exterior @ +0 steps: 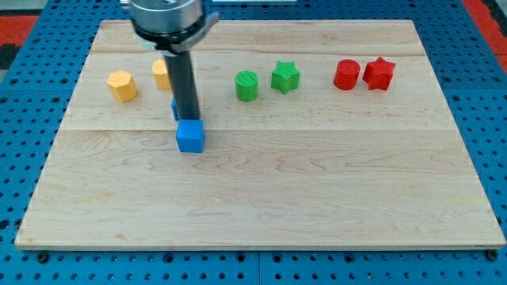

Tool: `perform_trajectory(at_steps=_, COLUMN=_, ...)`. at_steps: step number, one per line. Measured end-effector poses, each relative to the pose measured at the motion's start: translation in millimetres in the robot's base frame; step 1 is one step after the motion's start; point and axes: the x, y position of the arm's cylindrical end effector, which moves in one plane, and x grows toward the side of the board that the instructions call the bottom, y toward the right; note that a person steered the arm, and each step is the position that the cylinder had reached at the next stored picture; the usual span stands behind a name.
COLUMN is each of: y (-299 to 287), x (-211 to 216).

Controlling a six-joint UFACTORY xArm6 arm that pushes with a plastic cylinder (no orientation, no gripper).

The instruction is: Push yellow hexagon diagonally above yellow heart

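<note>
A yellow block (122, 85) that looks like the hexagon sits at the board's upper left. A second yellow block (162, 74) lies to its right and slightly higher. It is partly hidden behind my rod, so I cannot make out its shape. My tip (188, 119) is below and to the right of both yellow blocks. It rests at the top edge of a blue cube (190, 136). Another blue block (175, 109) peeks out from the left side of the rod, mostly hidden.
A green cylinder (247, 85) and a green star (285, 77) stand at the upper middle. A red cylinder (346, 74) and a red star (379, 74) stand at the upper right. The wooden board (317, 198) lies on a blue pegboard.
</note>
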Motion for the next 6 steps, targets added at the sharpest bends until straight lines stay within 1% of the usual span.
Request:
perform_trajectory(at_steps=1, y=37, x=18)
perform_trajectory(at_steps=2, y=-34, x=-7)
perform_trajectory(at_steps=3, y=-57, x=44)
perform_trajectory(at_steps=4, y=-83, x=82)
perform_trajectory(at_steps=5, y=-136, x=79)
perform_trajectory(at_steps=6, y=-110, x=46)
